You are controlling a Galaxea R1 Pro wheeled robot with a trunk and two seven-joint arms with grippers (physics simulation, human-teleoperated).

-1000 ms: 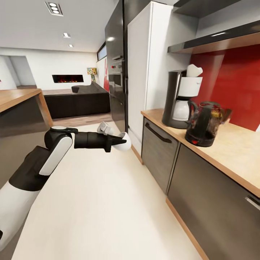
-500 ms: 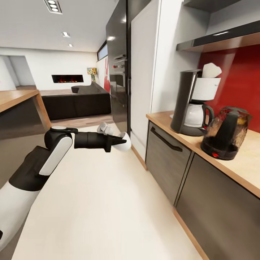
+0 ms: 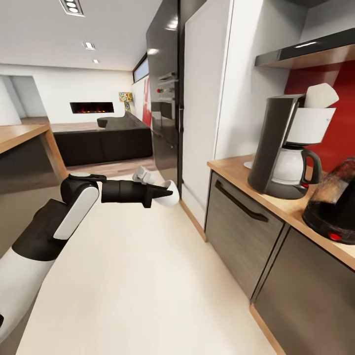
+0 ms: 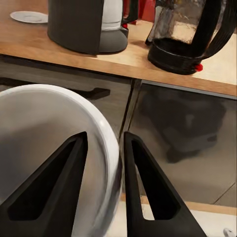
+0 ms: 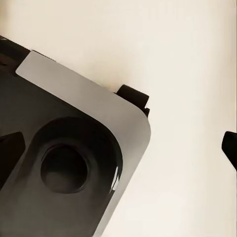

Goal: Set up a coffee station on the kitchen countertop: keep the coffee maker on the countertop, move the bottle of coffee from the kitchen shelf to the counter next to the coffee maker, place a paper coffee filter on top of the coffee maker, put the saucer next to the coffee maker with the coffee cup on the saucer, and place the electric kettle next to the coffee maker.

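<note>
My left gripper (image 3: 165,193) is held out over the floor, shut on the rim of a white coffee cup (image 3: 171,192); in the left wrist view its black fingers (image 4: 57,190) straddle the cup's wall (image 4: 44,133). On the countertop (image 3: 231,170) to the right stands the black coffee maker (image 3: 288,148) with a white paper filter (image 3: 320,95) on top. A white saucer (image 3: 249,165) lies behind it, and the dark electric kettle (image 3: 335,202) is just nearer. My right gripper (image 5: 120,146) hangs open above my base. The coffee bottle is out of view.
Dark cabinet fronts with a drawer handle (image 3: 241,202) run under the counter. A tall white cabinet (image 3: 207,98) and black oven column (image 3: 165,108) stand beyond. A wooden island (image 3: 24,135) is at left, with pale floor (image 3: 138,276) between.
The whole view has shifted: counter, coffee maker and kettle slid right and grew larger, so the camera moved. My left arm keeps its pose with the cup.
</note>
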